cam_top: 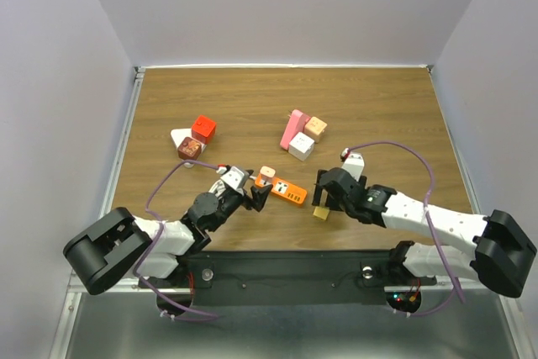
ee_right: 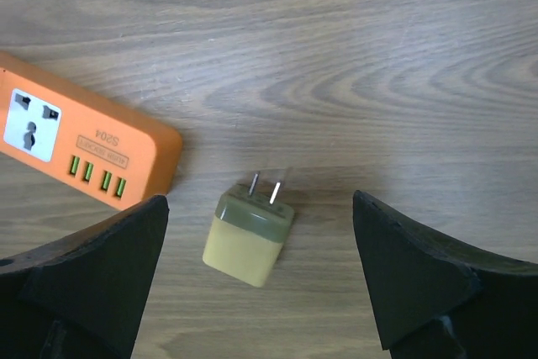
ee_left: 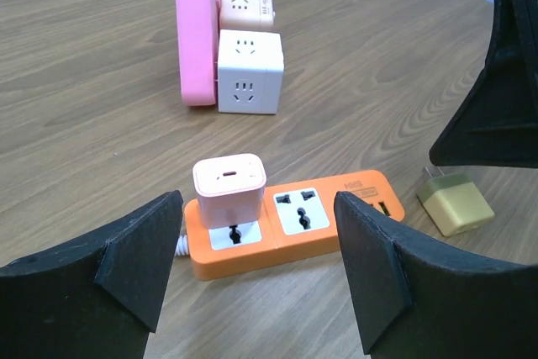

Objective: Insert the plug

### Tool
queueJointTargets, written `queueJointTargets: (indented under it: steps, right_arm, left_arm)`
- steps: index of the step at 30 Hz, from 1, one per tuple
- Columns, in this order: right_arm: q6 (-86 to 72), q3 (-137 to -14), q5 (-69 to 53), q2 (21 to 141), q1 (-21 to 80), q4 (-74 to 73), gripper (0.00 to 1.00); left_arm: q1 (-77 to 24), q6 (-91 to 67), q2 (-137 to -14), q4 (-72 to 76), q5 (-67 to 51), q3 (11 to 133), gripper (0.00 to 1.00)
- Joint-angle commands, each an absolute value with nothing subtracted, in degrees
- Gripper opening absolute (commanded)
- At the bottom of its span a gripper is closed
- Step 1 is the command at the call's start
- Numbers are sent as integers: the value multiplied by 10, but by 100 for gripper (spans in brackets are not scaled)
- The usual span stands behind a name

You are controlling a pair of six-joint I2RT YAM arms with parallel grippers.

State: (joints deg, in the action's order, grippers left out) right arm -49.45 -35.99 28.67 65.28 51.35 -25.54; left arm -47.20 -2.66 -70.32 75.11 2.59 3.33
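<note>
**A:** A wood-grain table (cam_top: 378, 107), pale walls (cam_top: 252, 6) around it. Where is the plug?

**B:** The yellow plug (ee_right: 249, 241) lies on its side just beside the USB end of the orange power strip (ee_right: 84, 153). Its blades point away from the right wrist camera.

**A:** Which arm is nearer?

**B:** The right. The right gripper (ee_right: 259, 208) hangs over the plug with its jaws spread wide, one on each side, touching nothing. The plug's long axis runs across the line between them.

**A:** And the left?

**B:** The left gripper (ee_left: 259, 199) is also spread and empty. It faces the strip, where a pink adapter (ee_left: 229, 182) fills one socket.

**A:** What are the surfaces like?

**B:** The plug is a matte, rounded block with two flat metal blades. The strip is smooth plastic.
</note>
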Motion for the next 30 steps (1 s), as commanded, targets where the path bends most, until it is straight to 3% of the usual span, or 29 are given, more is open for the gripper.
queueJointTargets:
  steps: [1, 10, 22, 30]
  right_arm:
    - [-547, -325, 273, 660, 516, -180, 91]
    - [-564, -299, 262, 699, 534, -128, 79]
    - [-580, -319, 291, 766, 602, -131, 77]
    - [-625, -324, 336, 763, 628, -210, 77]
  left_arm:
    - [-475, -28, -703, 803, 43, 37, 84]
    - [-476, -26, -712, 806, 39, 40, 84]
    - [-475, -25, -712, 804, 33, 40, 84]
    - [-475, -25, -710, 802, 28, 42, 83]
